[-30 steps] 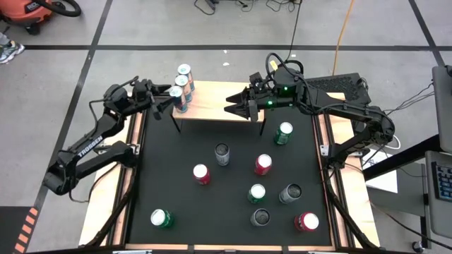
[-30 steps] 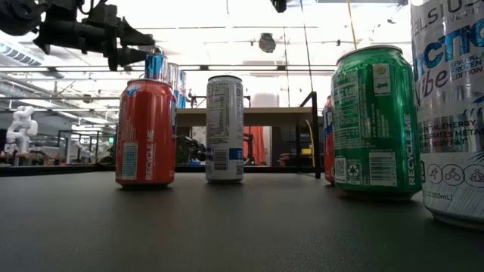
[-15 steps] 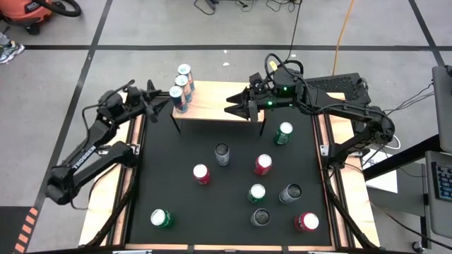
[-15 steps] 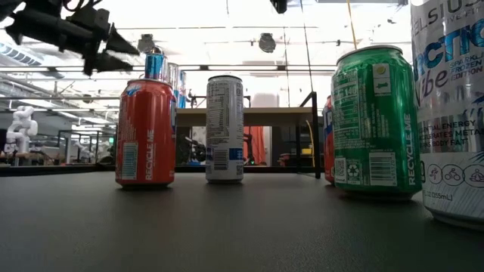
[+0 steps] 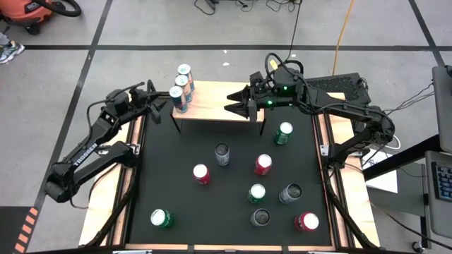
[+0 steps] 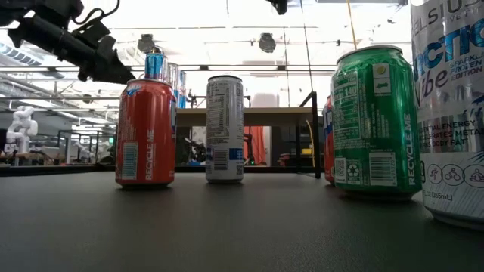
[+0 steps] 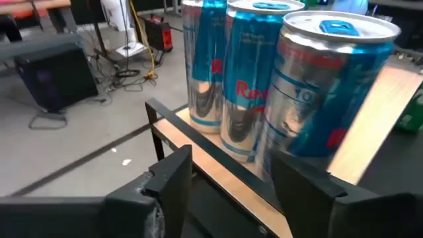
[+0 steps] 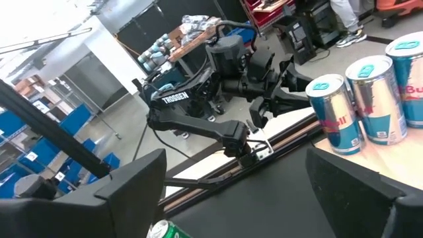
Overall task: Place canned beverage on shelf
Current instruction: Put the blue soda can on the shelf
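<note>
The shelf [image 5: 215, 106], a light-wood board on thin black legs, stands at the table's far middle. Three blue-and-silver cans [image 5: 182, 88] stand upright in a row on its left end; they also show in the left wrist view [image 7: 264, 73]. My left gripper [image 5: 157, 106] is open and empty, just off the shelf's left end, pointing at the cans, with its fingertips short of the nearest can [image 7: 324, 86]. My right gripper [image 5: 233, 106] is open and empty above the shelf's right part, pointing toward the table's left.
Several cans stand upright on the black tabletop [image 5: 169, 176] nearer than the shelf, among them a green can [image 5: 284, 132], a red can [image 5: 263, 164], a grey can [image 5: 222, 154] and a green can at the near left [image 5: 161, 219]. The shelf's middle is bare.
My left gripper has drawn back from the nearest blue can toward the table's left edge and has tipped its fingers somewhat downward. The three cans stay upright on the shelf.
</note>
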Robot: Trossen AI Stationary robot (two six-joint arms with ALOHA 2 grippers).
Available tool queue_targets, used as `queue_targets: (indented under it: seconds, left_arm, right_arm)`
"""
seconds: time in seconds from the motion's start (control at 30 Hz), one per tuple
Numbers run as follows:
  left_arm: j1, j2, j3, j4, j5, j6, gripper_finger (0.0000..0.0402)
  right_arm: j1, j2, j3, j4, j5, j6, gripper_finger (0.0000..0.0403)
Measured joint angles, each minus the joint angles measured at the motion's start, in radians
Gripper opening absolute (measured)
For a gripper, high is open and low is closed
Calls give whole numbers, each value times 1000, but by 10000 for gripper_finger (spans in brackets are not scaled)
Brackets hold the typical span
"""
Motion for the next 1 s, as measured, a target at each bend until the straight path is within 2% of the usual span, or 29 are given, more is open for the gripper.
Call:
queue_targets:
  seconds: [0.13,0.33,0.63,1.0]
  left_arm:
    - [0,51,0,13,4,28,183]
    - [-5,84,0,35,94,21,157]
    - [-27,93,0,76,98,22,116]
    - [-70,137,0,126,97,20,104]
  right_arm:
    - [-1,0,0,0,2,-1,341]
    - [-1,0,0,-4,2,3,341]
    - [-1,0,0,-4,25,4,341]
    - [-1,0,0,-4,24,3,341]
